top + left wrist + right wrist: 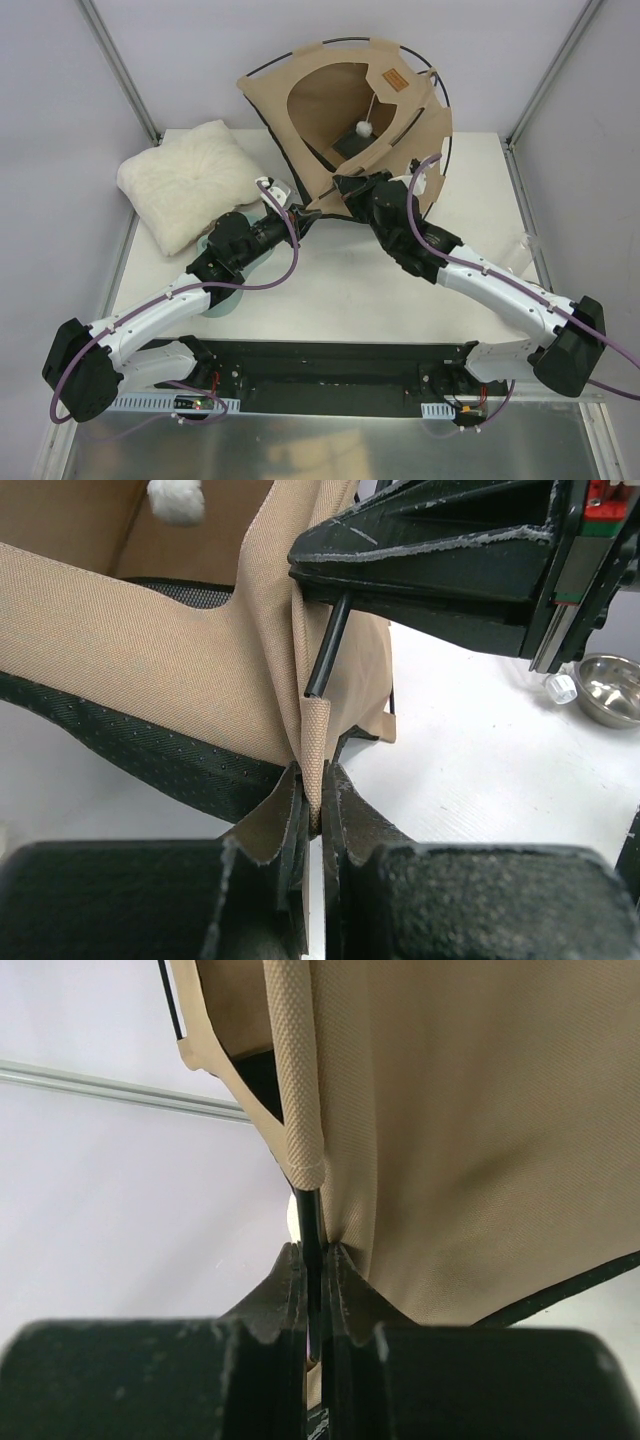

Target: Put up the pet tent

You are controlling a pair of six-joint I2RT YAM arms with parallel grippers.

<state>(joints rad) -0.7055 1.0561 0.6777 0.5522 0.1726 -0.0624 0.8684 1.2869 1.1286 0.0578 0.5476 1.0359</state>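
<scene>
Tent [345, 105]: on the far half of the table [330, 290], mouth facing the arms; both grippers meet at its near corner.
Left gripper [313, 785]: at the tent's near corner, coming from its left. The jaws are closed tight, pinching the end of the sleeve [315, 730] and a fold of tan cloth.
Right gripper [315, 1260]: just past that corner, on the tent's right. The jaws are closed on the thin pole [309, 1215] and on nothing else.
Pole axis: runs straight from the right jaws to the sleeve mouth and on toward the left jaws. The two grippers face each other along it, close but apart.
Key relation: the sleeve lies dead ahead of the pole, in line with it. The right arm looks set to feed the pole while the left only steadies the cloth.
Doubt: how deep the pole end sits inside the sleeve cannot be made out.
Materials: limp tan canvas with a fine weave; a coarser ribbed tube for the sleeve; a smooth, stiff black pole.
Floor panel [150, 755]: black, dotted weave, along the tent's lower edge.
Ball [364, 128]: white and fluffy, hanging on a string inside the tent.
Label [394, 83]: small brown patch, upper right of the tent's mouth.
Cushion [190, 185]: white, fluffy and square, just beside the tent's left.
</scene>
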